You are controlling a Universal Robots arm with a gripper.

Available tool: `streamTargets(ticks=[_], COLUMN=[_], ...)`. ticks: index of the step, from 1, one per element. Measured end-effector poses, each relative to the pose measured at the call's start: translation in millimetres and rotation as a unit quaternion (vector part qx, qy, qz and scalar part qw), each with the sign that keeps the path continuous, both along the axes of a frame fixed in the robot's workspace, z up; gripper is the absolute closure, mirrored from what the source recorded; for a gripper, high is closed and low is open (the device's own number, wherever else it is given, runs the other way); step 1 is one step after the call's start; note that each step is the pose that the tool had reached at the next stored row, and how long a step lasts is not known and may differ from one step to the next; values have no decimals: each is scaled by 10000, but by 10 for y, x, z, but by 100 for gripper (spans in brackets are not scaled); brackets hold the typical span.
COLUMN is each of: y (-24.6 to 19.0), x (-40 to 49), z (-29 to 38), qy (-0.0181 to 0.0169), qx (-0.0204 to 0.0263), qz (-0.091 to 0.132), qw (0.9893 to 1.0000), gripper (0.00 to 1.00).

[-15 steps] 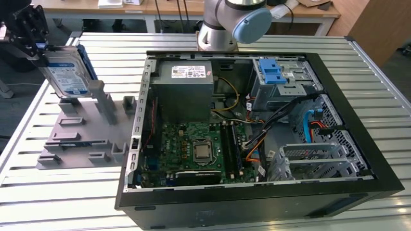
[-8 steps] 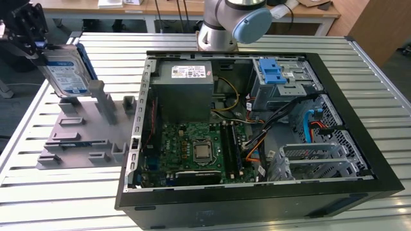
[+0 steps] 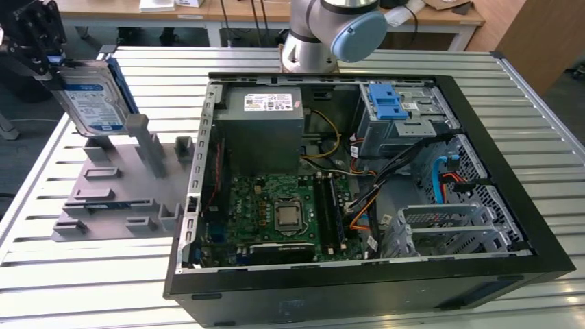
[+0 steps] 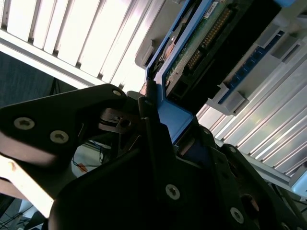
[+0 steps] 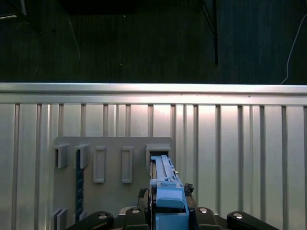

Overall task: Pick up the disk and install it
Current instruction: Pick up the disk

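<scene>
The disk, silver with a white-and-blue label and a blue carrier frame, stands on edge at the exterior view's far left, over the grey slotted fixture. My gripper is shut on its upper edge. I cannot tell whether its lower edge still touches the fixture's slot. In the second wrist view the black fingers clamp the blue frame, with the disk's green circuit board beyond. In the first wrist view the blue frame runs out from the gripper above the fixture.
An open computer case lies to the exterior view's right of the fixture, showing a motherboard, a grey power-supply box, a drive cage with a blue latch and loose cables. The arm's base stands behind the case on the slatted metal table.
</scene>
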State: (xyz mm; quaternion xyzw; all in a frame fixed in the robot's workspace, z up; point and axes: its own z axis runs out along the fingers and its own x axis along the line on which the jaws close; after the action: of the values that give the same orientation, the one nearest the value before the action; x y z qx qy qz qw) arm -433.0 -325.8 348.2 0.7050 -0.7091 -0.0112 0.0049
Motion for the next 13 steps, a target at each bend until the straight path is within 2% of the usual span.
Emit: streamTargets(ticks=[13], y=[0], x=[0], z=[86], qy=[-3], qx=[0], qz=[0], qw=[10000], gripper=[64])
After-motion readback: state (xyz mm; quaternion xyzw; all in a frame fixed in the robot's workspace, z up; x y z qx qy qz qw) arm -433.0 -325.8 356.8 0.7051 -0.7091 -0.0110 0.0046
